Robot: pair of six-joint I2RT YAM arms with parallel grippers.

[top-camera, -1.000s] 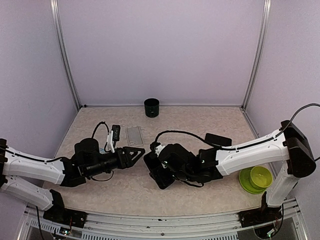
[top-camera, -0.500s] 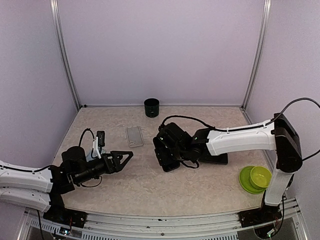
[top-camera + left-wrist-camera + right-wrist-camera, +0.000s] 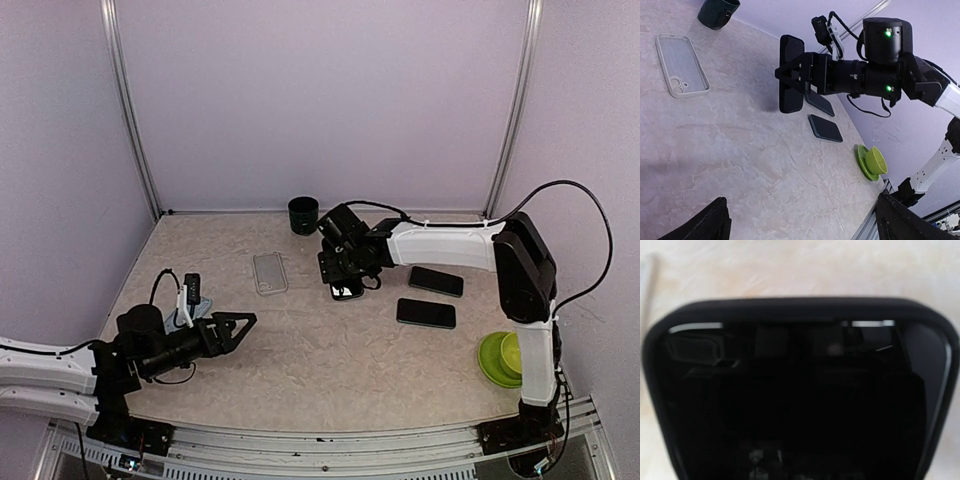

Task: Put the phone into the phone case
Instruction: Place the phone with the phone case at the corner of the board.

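Note:
The clear phone case (image 3: 269, 272) lies flat on the table, left of centre; the left wrist view shows it too (image 3: 681, 65). My right gripper (image 3: 343, 268) is shut on a black phone (image 3: 347, 290), held on edge above the table just right of the case. In the left wrist view that phone (image 3: 791, 74) stands upright in the right jaws. Its dark screen (image 3: 800, 390) fills the right wrist view and hides the fingers. My left gripper (image 3: 237, 324) is open and holds nothing, over the near left of the table, well short of the case.
Two more black phones (image 3: 436, 281) (image 3: 426, 313) lie flat to the right of centre. A green cup on a saucer (image 3: 510, 355) sits at the near right. A dark cup (image 3: 303, 215) stands by the back wall. Frame posts rise at the back corners.
My right arm carried the phone away from the near centre toward the back, beside the case. My left arm drew back to the near left and its jaws opened wide.

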